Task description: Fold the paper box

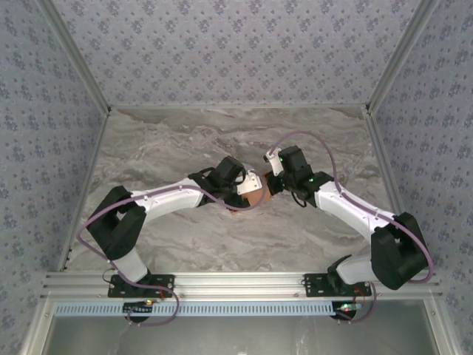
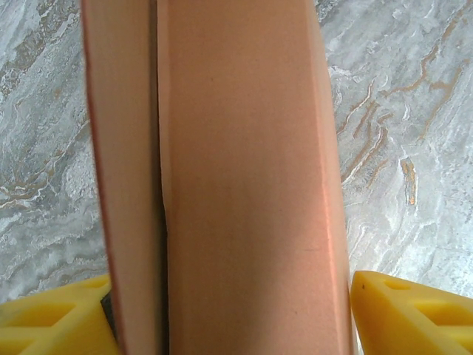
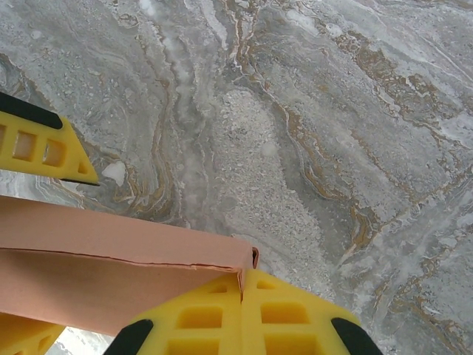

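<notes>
The salmon-orange paper box (image 1: 256, 197) hangs just above the marble table, between both arms at mid-table. My left gripper (image 1: 246, 185) holds it from the left. In the left wrist view the box (image 2: 244, 185) runs top to bottom, with a folded side panel along its left. It sits between my yellow fingers (image 2: 414, 310), which press on both sides. My right gripper (image 1: 276, 182) meets it from the right. In the right wrist view the box (image 3: 111, 259) has a folded edge pinched between that gripper's (image 3: 242, 285) closed fingertips. The left gripper's finger (image 3: 41, 148) shows beyond it.
The grey marble tabletop (image 1: 185, 140) has patterned walls on three sides. An aluminium rail (image 1: 236, 285) with both arm bases runs along the near edge. Purple cables (image 1: 310, 140) loop above the arms.
</notes>
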